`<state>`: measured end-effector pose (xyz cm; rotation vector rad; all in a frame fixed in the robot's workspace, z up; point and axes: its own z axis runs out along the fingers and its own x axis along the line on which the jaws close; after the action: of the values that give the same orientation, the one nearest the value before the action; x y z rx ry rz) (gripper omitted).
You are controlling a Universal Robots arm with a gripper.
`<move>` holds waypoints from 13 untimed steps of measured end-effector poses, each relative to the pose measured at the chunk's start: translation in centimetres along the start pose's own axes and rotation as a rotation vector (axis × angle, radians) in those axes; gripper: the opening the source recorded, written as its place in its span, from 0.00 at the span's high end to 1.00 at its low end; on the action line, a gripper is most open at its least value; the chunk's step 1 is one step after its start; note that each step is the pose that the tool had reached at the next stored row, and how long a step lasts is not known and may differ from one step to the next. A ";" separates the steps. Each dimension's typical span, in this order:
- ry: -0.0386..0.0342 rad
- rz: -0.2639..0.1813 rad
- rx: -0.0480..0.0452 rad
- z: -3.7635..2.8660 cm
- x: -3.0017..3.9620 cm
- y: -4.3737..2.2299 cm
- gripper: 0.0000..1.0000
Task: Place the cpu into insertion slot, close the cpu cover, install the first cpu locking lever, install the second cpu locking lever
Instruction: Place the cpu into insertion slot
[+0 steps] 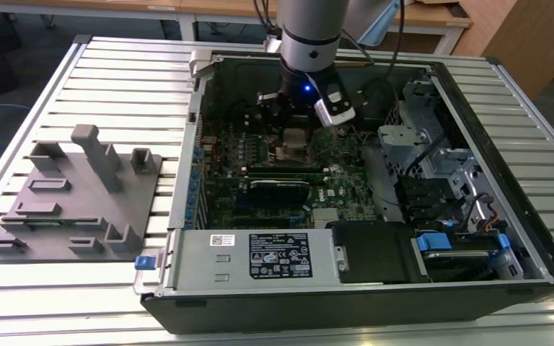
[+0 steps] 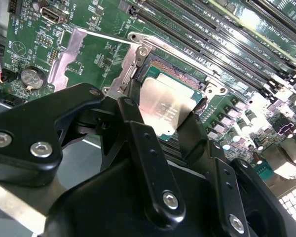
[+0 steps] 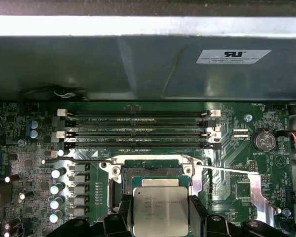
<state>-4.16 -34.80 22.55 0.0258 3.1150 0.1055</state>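
place: lab/workshop | cues: slatted metal bench (image 1: 113, 72); open computer case (image 1: 354, 288); wooden desks (image 1: 431, 18)

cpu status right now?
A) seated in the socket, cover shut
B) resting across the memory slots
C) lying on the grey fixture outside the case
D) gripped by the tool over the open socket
D: in the second wrist view the cpu is clamped between the fingers of the tool, above the uncovered insertion slot and not seated.

Exterior high; wrist views close over cpu (image 3: 160, 211)
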 end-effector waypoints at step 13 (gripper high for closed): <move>-0.0003 0.000 -0.0001 0.16 0.15 -0.10 0.46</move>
<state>-4.30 -34.88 22.39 0.0256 3.1147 0.1057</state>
